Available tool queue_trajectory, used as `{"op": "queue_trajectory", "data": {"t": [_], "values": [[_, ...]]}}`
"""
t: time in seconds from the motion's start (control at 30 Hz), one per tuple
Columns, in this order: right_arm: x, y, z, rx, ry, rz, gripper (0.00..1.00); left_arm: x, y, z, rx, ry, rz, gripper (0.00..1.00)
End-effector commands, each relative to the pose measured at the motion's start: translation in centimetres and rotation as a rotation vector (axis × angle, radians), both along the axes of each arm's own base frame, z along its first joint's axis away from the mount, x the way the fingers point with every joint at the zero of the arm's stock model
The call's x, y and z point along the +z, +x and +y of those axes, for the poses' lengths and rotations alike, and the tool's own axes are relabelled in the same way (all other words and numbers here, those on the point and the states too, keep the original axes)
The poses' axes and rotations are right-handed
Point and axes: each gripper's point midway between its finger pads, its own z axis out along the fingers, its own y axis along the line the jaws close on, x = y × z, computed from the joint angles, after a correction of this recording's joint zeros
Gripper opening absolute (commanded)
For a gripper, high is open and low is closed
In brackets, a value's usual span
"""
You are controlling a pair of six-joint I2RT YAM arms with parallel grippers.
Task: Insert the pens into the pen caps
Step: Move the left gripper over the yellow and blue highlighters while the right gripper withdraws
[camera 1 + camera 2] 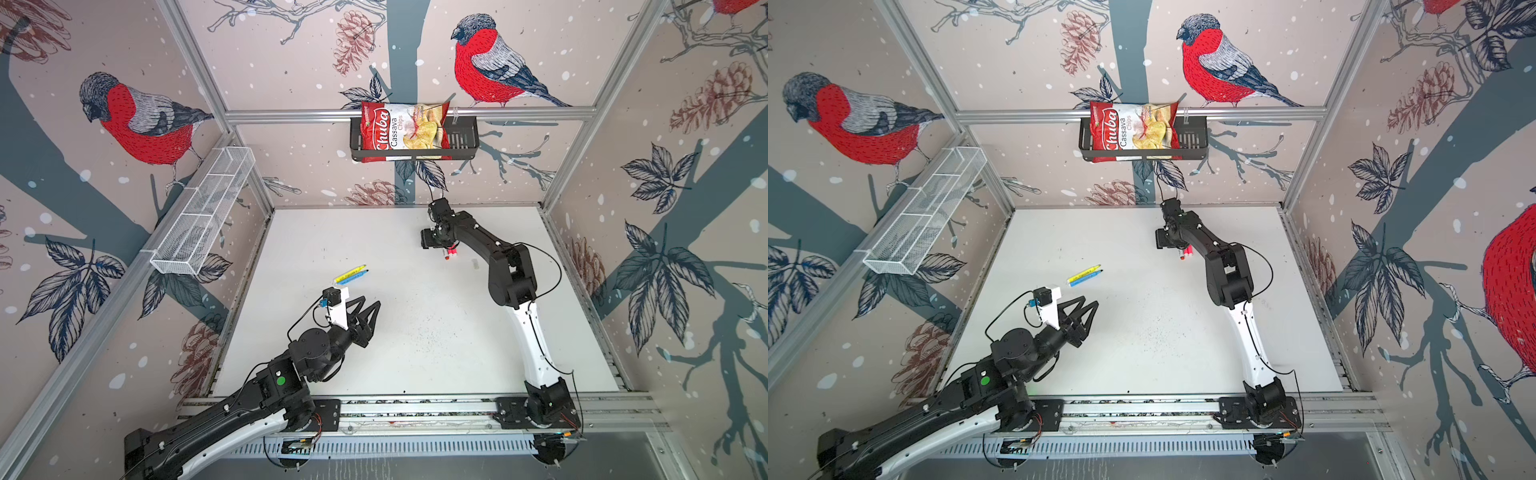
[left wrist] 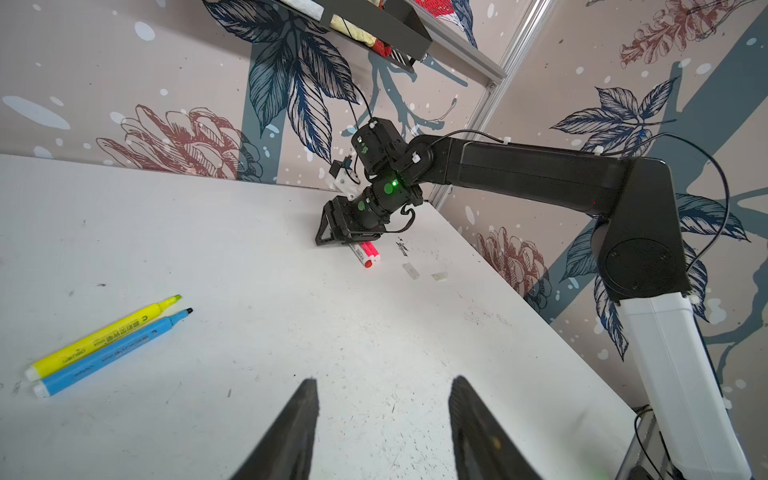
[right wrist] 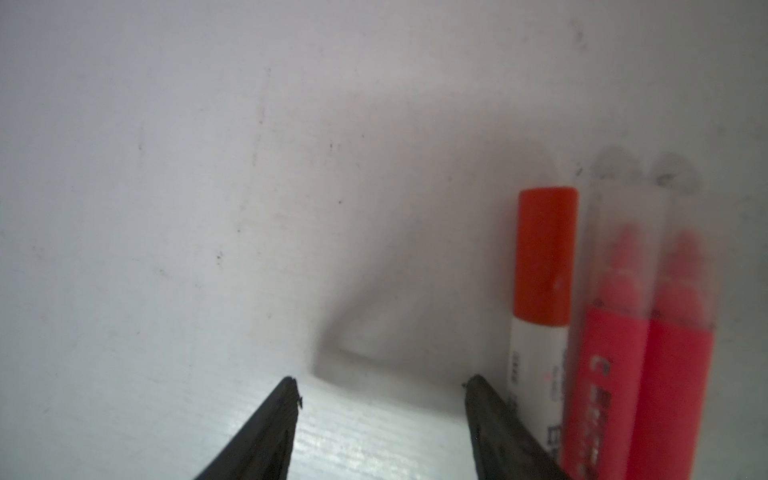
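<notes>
A yellow pen (image 2: 104,338) and a blue pen (image 2: 112,353) lie side by side, uncapped, at the table's left-middle (image 1: 351,274). My left gripper (image 2: 384,382) hovers open and empty just in front of them. At the back, a white pen with a red cap (image 3: 544,257) lies beside two pink pens (image 3: 640,345) that wear clear caps. My right gripper (image 3: 380,384) stands open, low over the table, with bare table between its fingers and one finger right alongside the white pen. Two loose clear pen caps (image 2: 410,270) (image 2: 439,275) lie to the right of that group.
A black wall basket (image 1: 461,141) with a chips bag (image 1: 399,129) hangs on the back wall. A white wire basket (image 1: 199,216) is fixed to the left wall. The arms' base rail (image 1: 415,407) runs along the table's front edge.
</notes>
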Motion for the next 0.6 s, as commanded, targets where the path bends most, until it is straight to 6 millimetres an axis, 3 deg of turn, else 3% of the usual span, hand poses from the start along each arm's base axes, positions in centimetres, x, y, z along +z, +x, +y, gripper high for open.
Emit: {"op": "queue_trajectory", "data": {"t": [0.0,0.17,0.27,0.37,0.57], "values": [[0.3,-1.0,-1.0,-0.026,-0.042,0.031,0.66,0.0,0.2,0.3,0.02,0.011,0.001,0.52],[1.3,-1.0,-0.7,-0.022,-0.034,0.02,0.66,-0.3,0.3,0.0,0.013,0.011,0.013,0.52],[3.0,-1.6,0.1,-0.001,-0.013,0.002,0.66,-0.7,0.4,-0.3,0.011,0.026,0.026,0.52],[6.8,-2.5,1.5,0.044,0.026,-0.073,0.67,-1.7,0.7,-0.5,0.018,0.077,0.051,0.54],[17.5,-5.8,3.1,0.11,0.154,-0.292,0.7,-4.4,2.9,-0.5,0.087,0.233,0.172,0.55]]}}
